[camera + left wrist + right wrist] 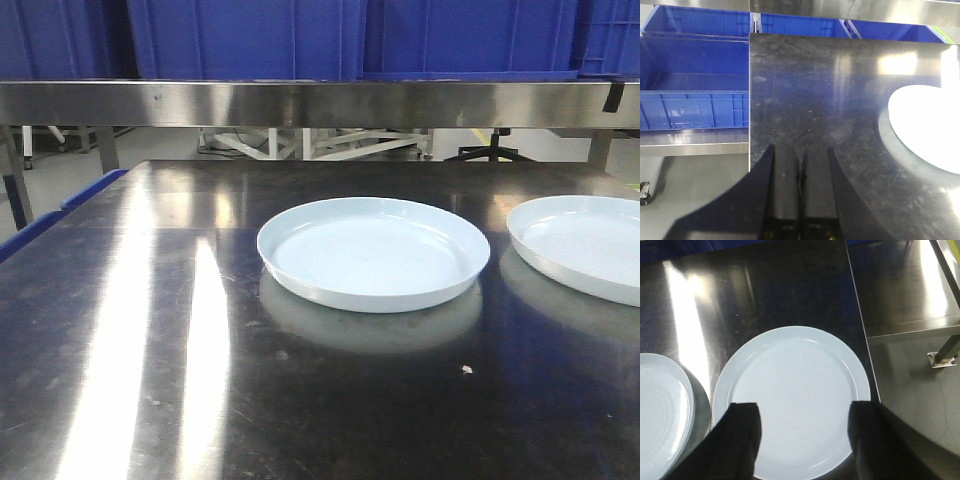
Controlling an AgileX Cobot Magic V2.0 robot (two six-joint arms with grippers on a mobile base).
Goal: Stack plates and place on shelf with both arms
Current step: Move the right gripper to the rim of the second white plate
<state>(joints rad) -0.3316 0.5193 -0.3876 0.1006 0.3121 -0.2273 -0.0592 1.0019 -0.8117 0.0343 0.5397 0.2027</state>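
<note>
Two pale bluish-white, glossy round plates are laid flat & apart on a dark polished steel table point(150, 330): centre plate point(373, 250) mid-table, right plate point(585, 245) cut off by frame edge. The black two-fingered left gripper point(801, 185) is held w/ fingers pressed together, nothing between, over bare tabletop beside centre plate. The right gripper point(804, 410) is spread wide above right plate; not touching it. Blue plastic crates point(250, 35) are set on the steel shelf point(300, 105) behind.
</note>
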